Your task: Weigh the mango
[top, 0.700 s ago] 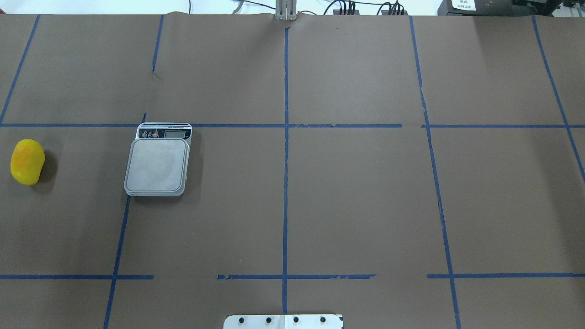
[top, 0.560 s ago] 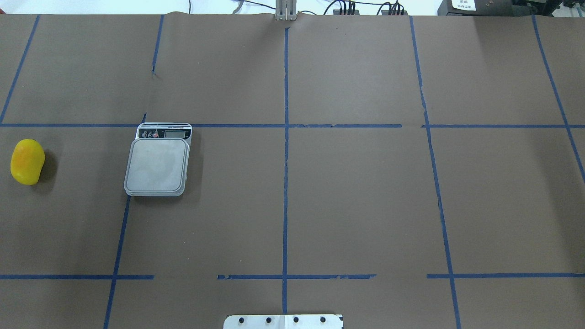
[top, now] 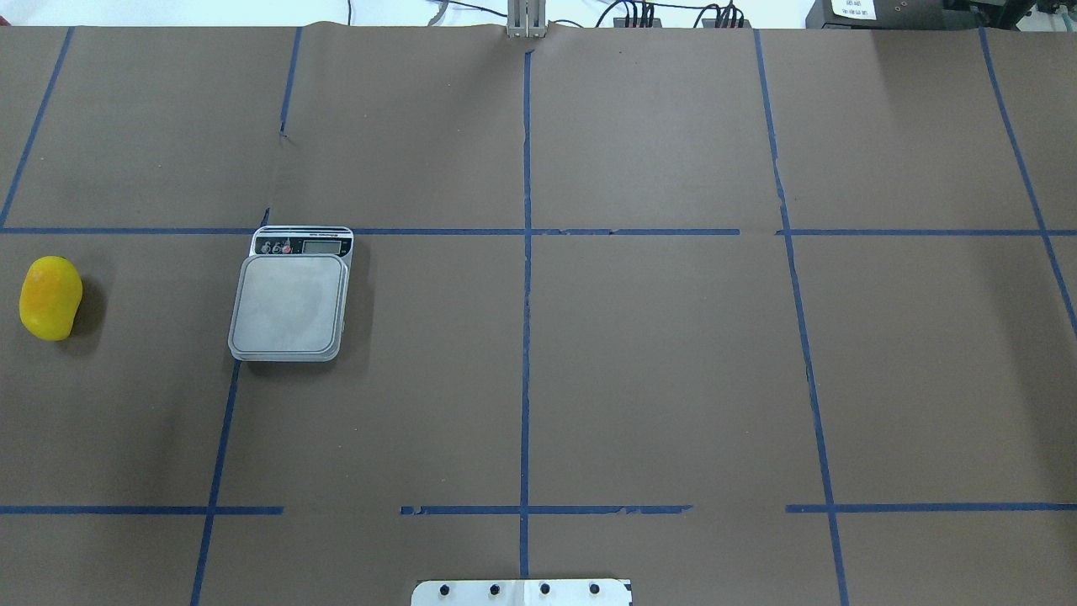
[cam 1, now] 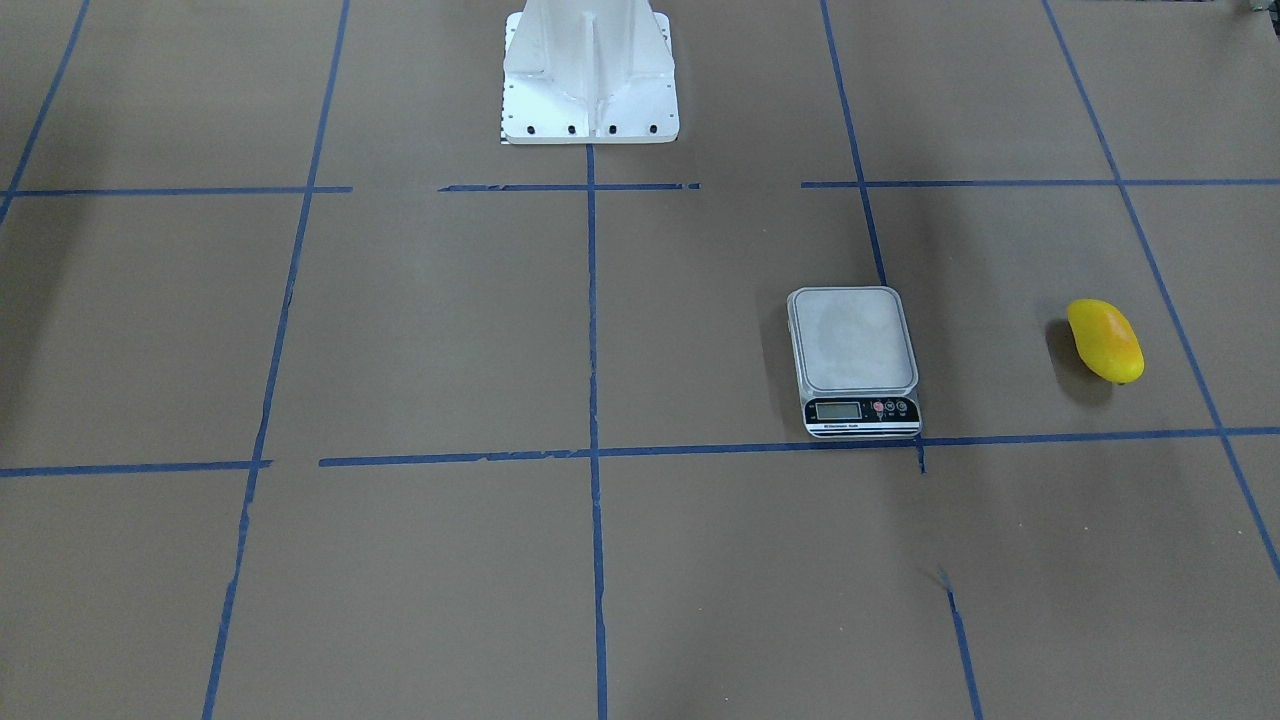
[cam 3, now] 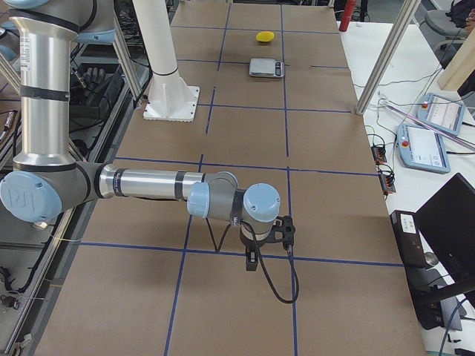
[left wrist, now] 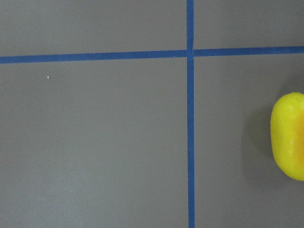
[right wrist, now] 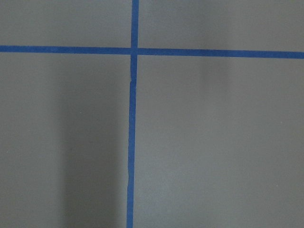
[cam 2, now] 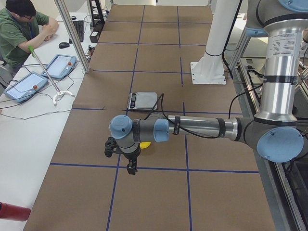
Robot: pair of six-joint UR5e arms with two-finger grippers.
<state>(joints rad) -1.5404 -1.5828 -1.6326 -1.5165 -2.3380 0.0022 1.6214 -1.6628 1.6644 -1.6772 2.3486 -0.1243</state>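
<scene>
Almost nothing has changed in the last moment. In the overhead view the mango point(top: 50, 298) lies on the same spot of the desk point(top: 656, 379) as in the two earlier pictures. The scale point(top: 289, 305) has not shifted either, and nothing rests on its platform. Neither arm enters that view, then or now. So the weighing proper has not begun, and the fruit has yet to be picked up.

The left claw point(cam 2: 131, 168) hangs over the desk, pointing down. It shows only in the side camera, so I cannot tell whether it is open or closed. The mango sits on the desk below this claw and just off to one side. The left wrist camera catches only part of the fruit, at the right edge of its picture, beyond a blue tape line point(left wrist: 190, 142). The claw is not centred over the fruit and does not touch it. The scale lies further on, past the mango from this claw and well apart from the fruit.

The right claw point(cam 3: 251, 263) hovers far from both things, and its wrist camera shows only desk surface and tape. Its state cannot be told either.

The likely next step is for the left claw to shift sideways until it is over the mango, then descend. The smooth, rounded fruit may roll if it is nudged off-centre.
</scene>
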